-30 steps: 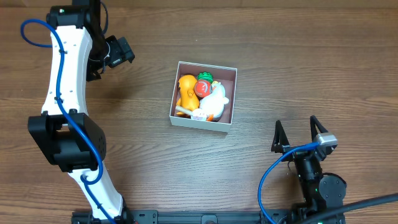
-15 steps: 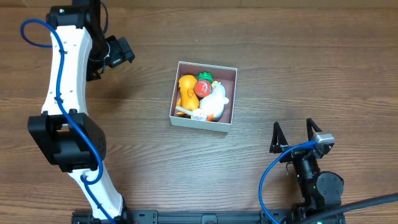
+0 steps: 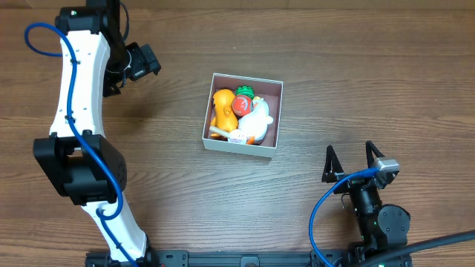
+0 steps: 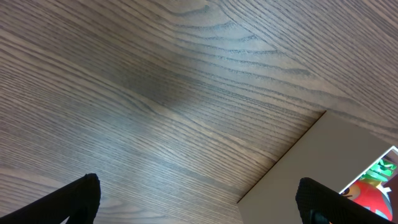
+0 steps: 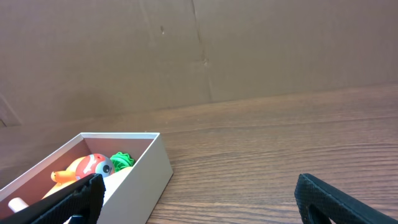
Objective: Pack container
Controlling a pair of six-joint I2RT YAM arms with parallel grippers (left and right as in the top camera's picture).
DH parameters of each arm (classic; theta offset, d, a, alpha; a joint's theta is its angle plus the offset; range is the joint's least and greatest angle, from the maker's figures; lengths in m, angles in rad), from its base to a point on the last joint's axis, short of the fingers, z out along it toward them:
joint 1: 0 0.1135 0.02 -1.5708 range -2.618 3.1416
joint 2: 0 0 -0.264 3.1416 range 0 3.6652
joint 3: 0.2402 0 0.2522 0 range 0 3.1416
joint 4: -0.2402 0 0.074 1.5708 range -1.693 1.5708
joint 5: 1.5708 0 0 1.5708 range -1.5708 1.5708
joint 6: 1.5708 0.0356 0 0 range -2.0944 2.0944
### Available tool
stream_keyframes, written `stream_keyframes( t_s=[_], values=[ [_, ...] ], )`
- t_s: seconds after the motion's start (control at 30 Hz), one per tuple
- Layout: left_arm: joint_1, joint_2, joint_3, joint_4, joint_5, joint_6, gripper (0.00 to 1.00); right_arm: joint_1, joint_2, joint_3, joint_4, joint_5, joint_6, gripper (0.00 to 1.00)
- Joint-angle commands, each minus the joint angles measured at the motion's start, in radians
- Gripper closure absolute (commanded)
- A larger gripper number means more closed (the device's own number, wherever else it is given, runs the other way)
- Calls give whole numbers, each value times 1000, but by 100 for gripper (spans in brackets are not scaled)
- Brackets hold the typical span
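Note:
The container [image 3: 276,119], a small square box with white walls and a maroon inside, sits mid-table. It holds an orange toy [image 3: 221,106], a red ball toy [image 3: 244,104], a green toy [image 3: 245,92] and a white toy [image 3: 257,122]. My left gripper [image 3: 142,61] is open and empty at the far left, well left of the box; its wrist view shows the box's wall [image 4: 323,162] at lower right. My right gripper [image 3: 349,158] is open and empty near the front right, with the container [image 5: 146,168] to its left.
A brown cardboard wall [image 5: 199,50] stands behind the table's far edge. Bare wood tabletop [image 3: 356,74] surrounds the box. The left arm's white links [image 3: 74,89] run along the table's left side.
The right gripper has lowered slightly. The left arm and the toys in the box have not moved.

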Motion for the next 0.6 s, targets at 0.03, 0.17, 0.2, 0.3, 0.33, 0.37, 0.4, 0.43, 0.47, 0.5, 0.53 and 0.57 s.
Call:
stream_keyframes(
  t_s=[0.03,0.17,0.2,0.3,0.33,0.37,0.4,0.43,0.47,0.5,0.53,0.57],
  values=[
    [5,-14,-3,-2,2,-6,0,-8,-11,-10,3,-1,5,0],
    [-8,-74,-3,-2,2,-6,0,-8,-11,-10,4,-1,5,0],
    [-13,-92,-3,-2,3,-7,0,-8,-11,-10,4,-1,5,0],
    [-46,-205,-3,-2,3,-6,0,-8,-11,-10,4,-1,5,0],
    [-60,-247,-3,-2,3,-6,0,-8,-11,-10,4,-1,5,0],
    [-75,-293,-3,-2,3,-6,0,-8,-11,-10,3,-1,5,0],
    [-92,-341,-3,-2,3,-6,0,-8,-11,-10,4,-1,5,0],
    [-111,-393,-3,-2,3,-6,0,-8,-11,-10,4,-1,5,0],
    [-129,-444,-3,-2,3,-6,0,-8,-11,-10,4,-1,5,0],
    [-150,-498,-3,-2,3,-6,0,-8,-11,-10,4,-1,5,0],
    [-170,-551,-3,-2,3,-6,0,-8,-11,-10,4,-1,5,0],
    [-189,-602,-3,-2,3,-6,0,-8,-11,-10,4,-1,5,0]
  ],
)
